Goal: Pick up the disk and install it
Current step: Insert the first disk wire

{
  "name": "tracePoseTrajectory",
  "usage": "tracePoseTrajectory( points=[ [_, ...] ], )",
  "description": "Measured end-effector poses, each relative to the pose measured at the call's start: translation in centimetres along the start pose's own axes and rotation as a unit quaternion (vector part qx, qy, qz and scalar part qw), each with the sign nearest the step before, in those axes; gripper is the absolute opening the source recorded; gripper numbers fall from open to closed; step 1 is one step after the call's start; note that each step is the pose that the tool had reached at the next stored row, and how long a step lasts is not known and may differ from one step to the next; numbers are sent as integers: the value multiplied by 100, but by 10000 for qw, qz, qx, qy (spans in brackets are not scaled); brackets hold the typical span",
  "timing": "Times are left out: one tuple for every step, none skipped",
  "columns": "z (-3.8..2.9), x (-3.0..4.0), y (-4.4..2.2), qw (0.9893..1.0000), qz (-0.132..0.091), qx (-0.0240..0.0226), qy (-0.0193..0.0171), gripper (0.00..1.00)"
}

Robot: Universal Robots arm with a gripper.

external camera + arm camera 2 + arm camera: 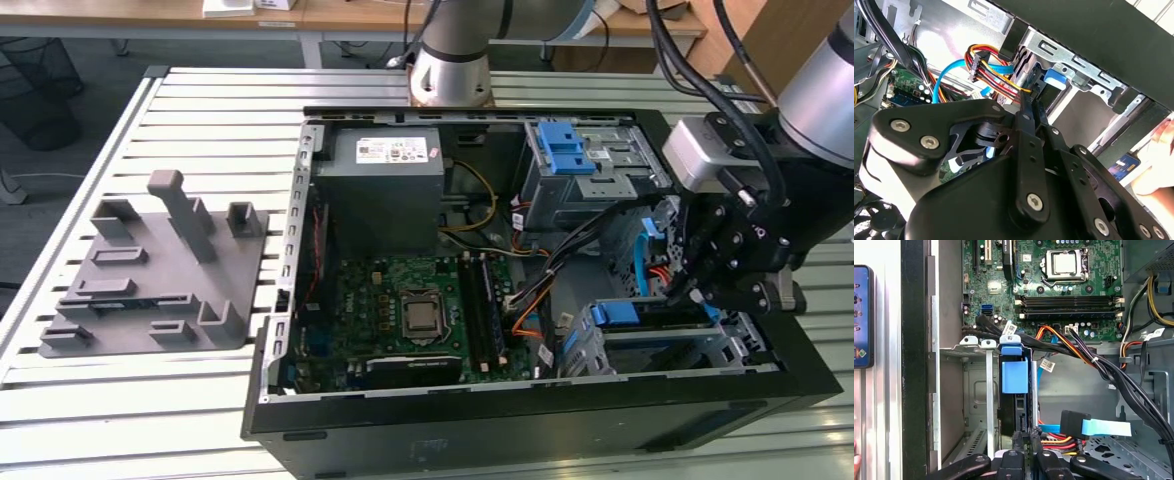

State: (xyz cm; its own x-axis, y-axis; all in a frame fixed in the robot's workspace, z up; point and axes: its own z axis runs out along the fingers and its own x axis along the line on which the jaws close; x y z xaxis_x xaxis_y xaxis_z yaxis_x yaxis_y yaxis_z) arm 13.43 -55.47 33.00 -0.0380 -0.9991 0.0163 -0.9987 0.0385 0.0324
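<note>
standing on edge in the drive cage (954,405), disk (1015,380), gripper (1024,440) at its end

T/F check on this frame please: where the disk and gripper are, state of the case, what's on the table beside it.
1. The computer case lies on the slatted table with its side panel off. True.
2. The disk stands on edge in a metal drive bay, in the first wrist view. True.
3. The gripper hovers over the grey fixture block. False: it is down inside the case at the drive bay, right at the disk's edge.
4. The CPU socket on the motherboard carries a fan and heatsink. False: the socket is bare.
5. The power supply sits in the case next to the motherboard. True.
</note>
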Motion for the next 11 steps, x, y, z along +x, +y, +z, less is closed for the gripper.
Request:
tracePoseTrajectory(
  points=[
    [0,0,0,10000,0,0,-1,18],
    [0,0,0,10000,0,0,0,18],
    [-4,0,0,10000,0,0,1,24],
    [-15,0,0,10000,0,0,1,24],
    [-30,0,1,10000,0,0,0,24],
    [-50,1,2,10000,0,0,-1,24],
    [-76,1,2,10000,0,0,-1,24],
    [-103,2,3,10000,0,0,0,24],
    [-131,2,4,10000,0,0,0,24],
    [-158,3,5,10000,0,-1,-1,24],
    [-175,3,6,10000,0,0,0,24]
  ],
)
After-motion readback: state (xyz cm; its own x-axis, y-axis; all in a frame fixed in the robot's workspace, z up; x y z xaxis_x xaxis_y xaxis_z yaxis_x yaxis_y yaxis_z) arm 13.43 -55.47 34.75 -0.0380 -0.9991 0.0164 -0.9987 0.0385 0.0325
